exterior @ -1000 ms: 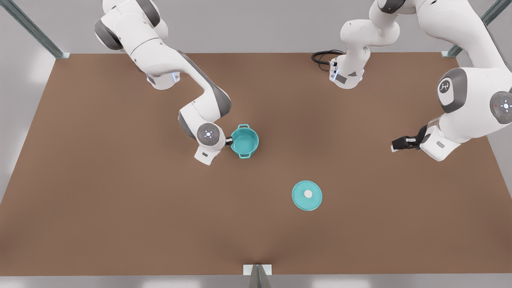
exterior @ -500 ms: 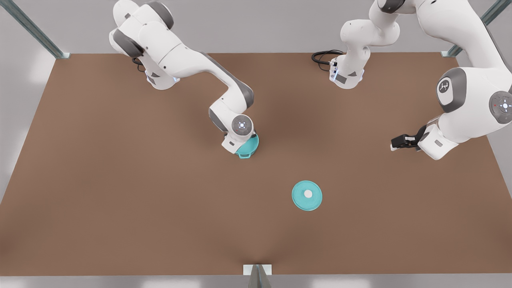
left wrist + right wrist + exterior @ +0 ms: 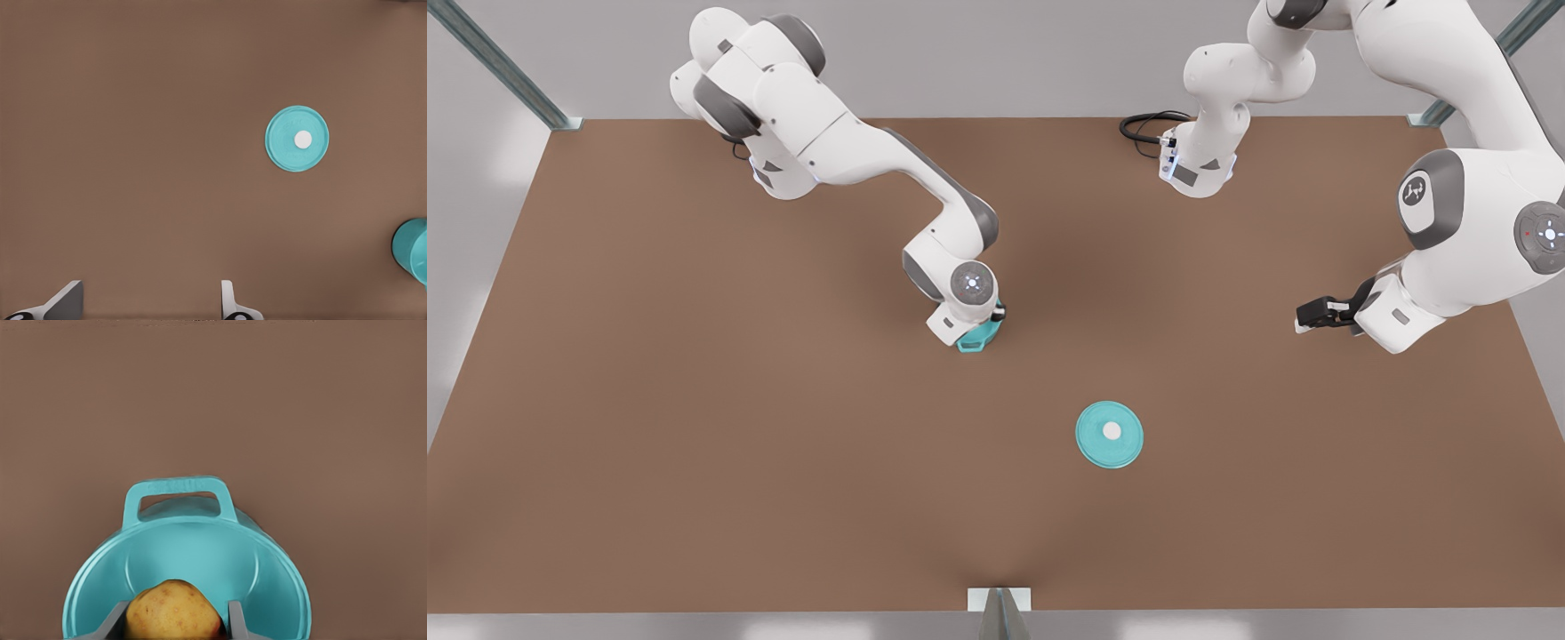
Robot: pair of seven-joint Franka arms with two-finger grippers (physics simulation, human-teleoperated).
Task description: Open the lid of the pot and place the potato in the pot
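The teal pot (image 3: 979, 338) stands mid-table, mostly covered by my right arm's hand (image 3: 960, 307). In the right wrist view my right gripper (image 3: 175, 624) is shut on the yellow, orange-blotched potato (image 3: 172, 608), held just above the open pot (image 3: 193, 550) and inside its rim. The flat teal pot lid (image 3: 1109, 434) with its white knob lies on the table, nearer the front edge and apart from the pot. My left gripper (image 3: 1312, 316) hangs open and waits at the front view's right. Its wrist view shows the lid (image 3: 297, 139) and the pot's edge (image 3: 412, 250).
The brown table (image 3: 694, 444) stretches wide around the pot and lid. A black cable (image 3: 1143, 126) coils at the back by an arm base. Metal frame posts stand at the back corners and at the middle of the front edge.
My right arm has swung toward the front view's right and now sits over the pot, hiding most of it. The left gripper, the pot and the lid have stayed put.
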